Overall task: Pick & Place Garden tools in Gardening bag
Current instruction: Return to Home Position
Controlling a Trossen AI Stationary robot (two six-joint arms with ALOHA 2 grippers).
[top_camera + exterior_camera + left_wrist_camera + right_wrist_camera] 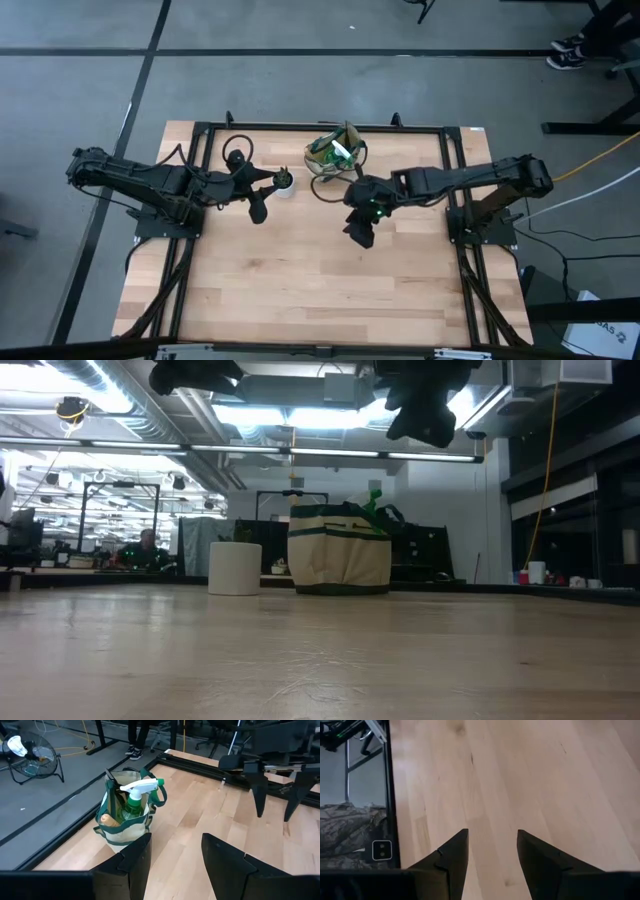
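The gardening bag [335, 152] stands on its base on the table near the far edge; it also shows in the low view [340, 550] and the left wrist view [126, 817]. In it stand the green spray bottle [135, 800] with its white head, a wooden handle [107, 820] and a black tool [111, 780]. My left gripper [258, 210] is open and empty, above the table to the bag's left. My right gripper [360, 232] is open and empty, above the table on the bag's near side.
A small white pot [284, 184] with a green plant stands left of the bag, by my left gripper; it shows in the low view [235, 568]. A black metal frame [320, 127] runs along the table's edges. Bare wood [320, 280] lies toward the near edge.
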